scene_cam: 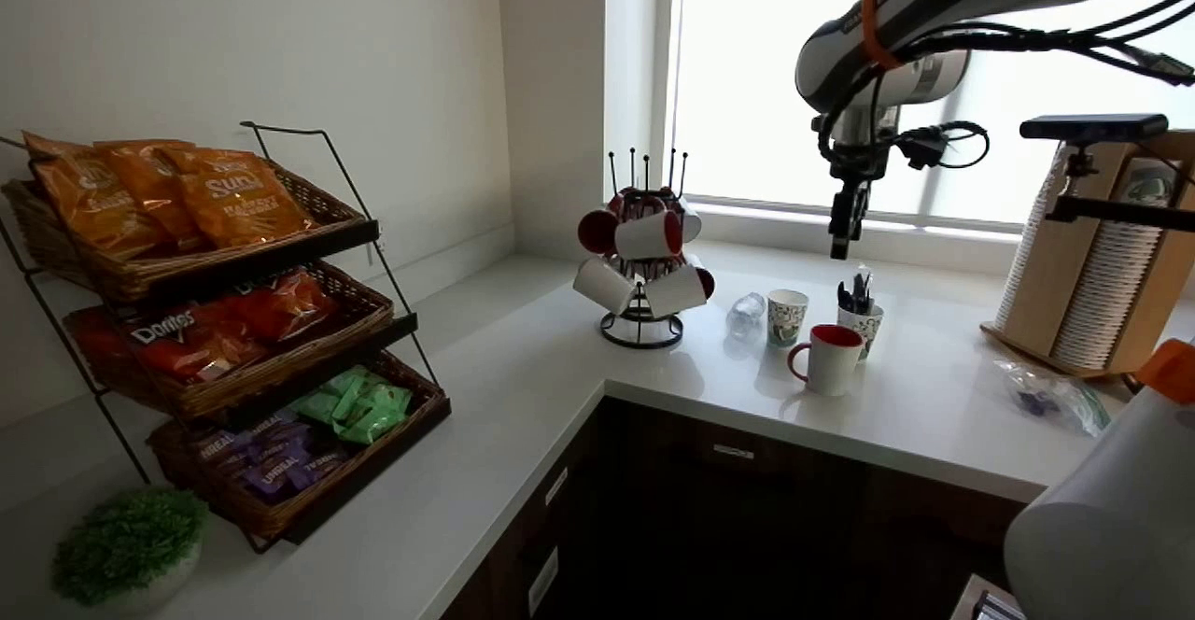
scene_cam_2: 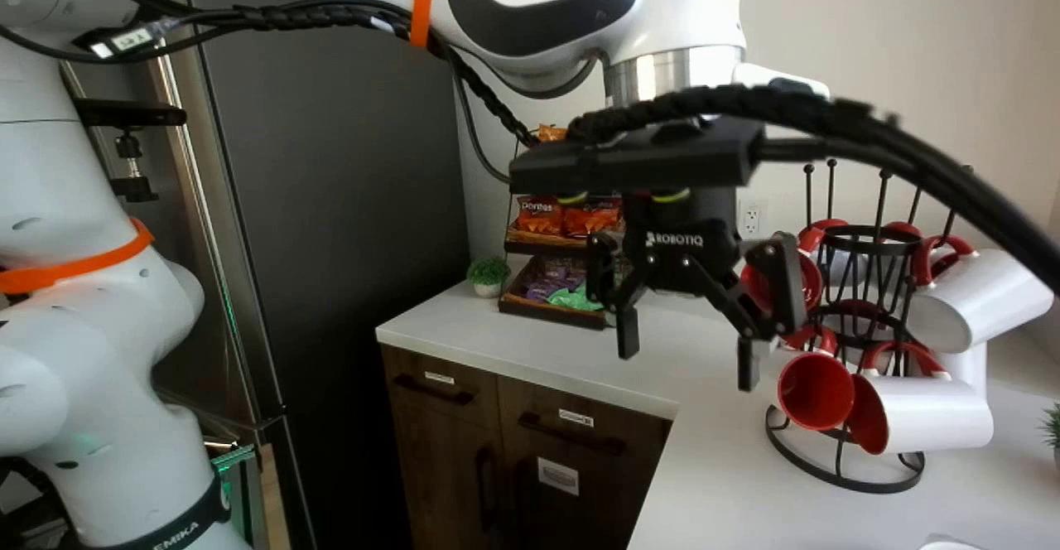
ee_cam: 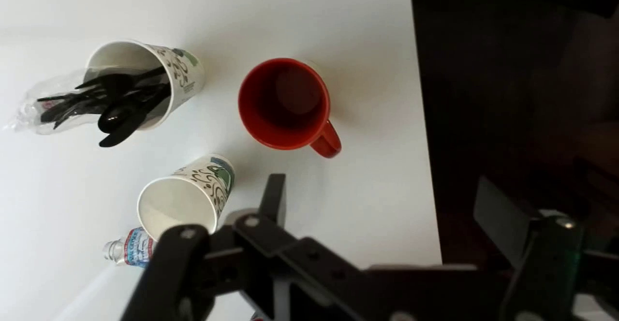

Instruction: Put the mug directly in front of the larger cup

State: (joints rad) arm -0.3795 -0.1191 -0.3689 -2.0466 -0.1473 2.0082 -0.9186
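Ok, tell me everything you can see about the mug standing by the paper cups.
The mug is white outside and red inside, with a red handle, and looks like glazed ceramic. It stands upright, apparently empty, on the white counter, between the paper cup of cutlery and the counter's edge. Only the counter visibly touches it.

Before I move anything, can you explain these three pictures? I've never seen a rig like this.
The machine is one robot arm with a black two-fingered gripper, open and holding nothing. Two pictures come from cameras set up outside it; the third comes from the wrist camera, looking down at the counter. There, a red-lined mug stands upright near the counter's edge. Near it stand a patterned paper cup holding black cutlery and a second paper cup; a clear bottle lies near the second. Both exterior views also show a mug rack and a snack rack.
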